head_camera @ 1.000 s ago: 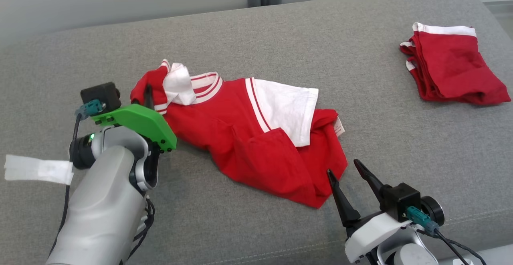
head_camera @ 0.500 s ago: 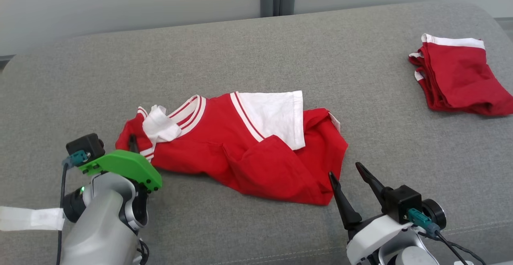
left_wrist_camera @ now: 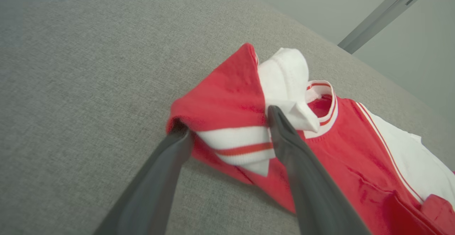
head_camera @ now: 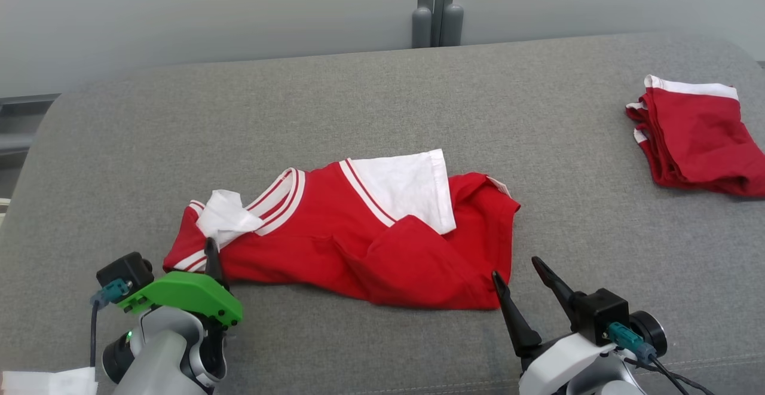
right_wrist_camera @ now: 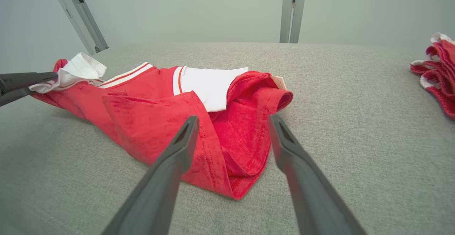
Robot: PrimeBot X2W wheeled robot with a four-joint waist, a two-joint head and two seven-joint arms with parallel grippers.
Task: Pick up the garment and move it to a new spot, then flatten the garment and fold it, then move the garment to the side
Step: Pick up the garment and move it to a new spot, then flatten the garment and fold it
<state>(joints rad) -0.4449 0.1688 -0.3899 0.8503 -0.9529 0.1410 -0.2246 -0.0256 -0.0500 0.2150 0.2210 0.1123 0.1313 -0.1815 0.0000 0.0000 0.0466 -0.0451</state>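
Open at the garment by its striped edge, left tool; right tool spread beside it; red pile well apart

The head view looks forward and down over the grey cushion to the wall. The left wrist view sits low and very close, looking along the left claw at the collar end of the garment. The right wrist view (also low, farther back) looks along the right claw across the cushion to the same wall. All three share the garment; the head and right wrist views also share the folded red pile.
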